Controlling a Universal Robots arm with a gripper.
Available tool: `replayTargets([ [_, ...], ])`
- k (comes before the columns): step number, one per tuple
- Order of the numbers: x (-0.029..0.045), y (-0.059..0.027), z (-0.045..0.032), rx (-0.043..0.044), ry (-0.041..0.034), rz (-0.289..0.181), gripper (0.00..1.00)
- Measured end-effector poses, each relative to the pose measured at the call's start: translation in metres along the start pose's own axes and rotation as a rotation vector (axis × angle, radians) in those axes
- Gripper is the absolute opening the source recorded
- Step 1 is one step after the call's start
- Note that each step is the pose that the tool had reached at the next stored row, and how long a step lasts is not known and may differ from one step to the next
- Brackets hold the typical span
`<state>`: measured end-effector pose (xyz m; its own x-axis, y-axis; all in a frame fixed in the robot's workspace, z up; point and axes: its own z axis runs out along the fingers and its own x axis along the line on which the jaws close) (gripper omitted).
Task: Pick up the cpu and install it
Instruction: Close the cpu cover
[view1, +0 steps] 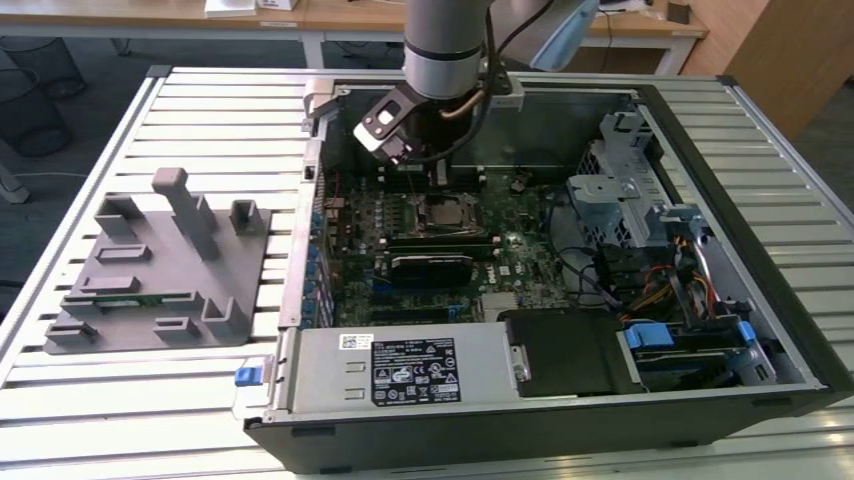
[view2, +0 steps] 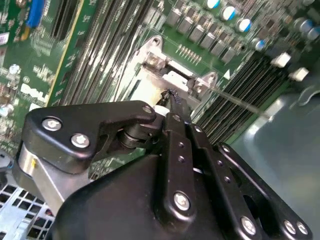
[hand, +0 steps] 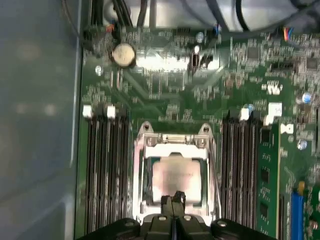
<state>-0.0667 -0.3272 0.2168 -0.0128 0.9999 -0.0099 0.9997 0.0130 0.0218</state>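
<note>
The cpu (hand: 176, 174), a small square chip with a silvery top, lies flat inside the metal-framed socket (hand: 174, 141) on the green motherboard. In the exterior view the cpu (view1: 441, 212) sits in the middle of the board inside the open computer case (view1: 694, 130). My gripper (hand: 173, 199) hangs just above the chip's near edge, its two black fingers pressed together and shut with nothing between them. In the second wrist view the gripper (view2: 171, 98) points its tips at the socket frame (view2: 156, 60). The arm's wrist (view1: 390, 127) stands over the board's far side.
Rows of dark memory slots (hand: 104, 170) flank the socket on both sides. A coin battery (hand: 123, 54) sits farther along the board. A grey holder tray (view1: 147, 265) with a green memory stick (view1: 127, 297) stands at the exterior view's left. The power supply (view1: 400, 368) and drive cage (view1: 627, 170) crowd the case.
</note>
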Motion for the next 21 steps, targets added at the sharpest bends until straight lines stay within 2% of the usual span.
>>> replayTargets([
  [11,0.0003,-0.0035,0.0156,0.0001,-0.0002,0.0,0.11],
  [21,0.0003,-0.0003,0.0184,-0.0002,0.0005,0.0,0.11],
])
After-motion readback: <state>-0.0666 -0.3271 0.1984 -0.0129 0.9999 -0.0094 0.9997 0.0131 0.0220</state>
